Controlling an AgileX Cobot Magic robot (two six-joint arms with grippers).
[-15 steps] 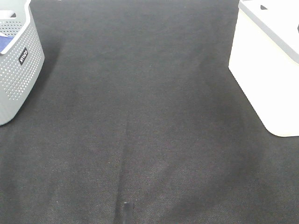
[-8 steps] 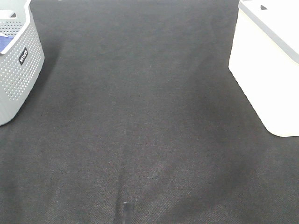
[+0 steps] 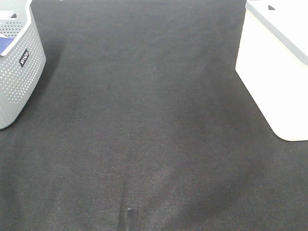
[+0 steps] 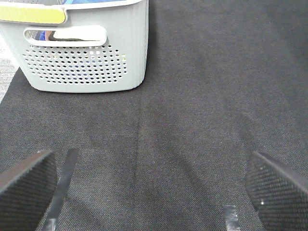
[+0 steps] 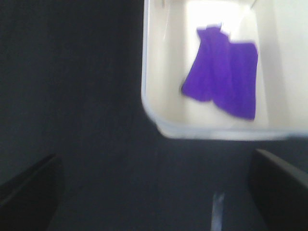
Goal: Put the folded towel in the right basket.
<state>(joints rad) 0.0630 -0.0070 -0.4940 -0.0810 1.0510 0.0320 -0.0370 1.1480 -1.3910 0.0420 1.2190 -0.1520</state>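
A purple towel (image 5: 224, 72) lies on the floor of the white right basket (image 5: 150, 103), seen from above in the right wrist view. My right gripper (image 5: 154, 192) is open and empty, above the dark cloth just outside the basket's near rim. The white basket (image 3: 269, 82) stands at the right edge of the exterior view, where the towel is hidden. My left gripper (image 4: 154, 192) is open and empty over the cloth, facing the grey basket. Neither arm shows clearly in the exterior view.
A grey perforated basket (image 3: 19, 82) stands at the far left and also shows in the left wrist view (image 4: 86, 62), with blue and yellow items inside. A dark cloth (image 3: 144, 120) covers the table. A small dark tip (image 3: 130, 216) pokes in at the bottom edge.
The small dark tip at the bottom edge has slipped slightly lower. Both baskets have stayed where they were.
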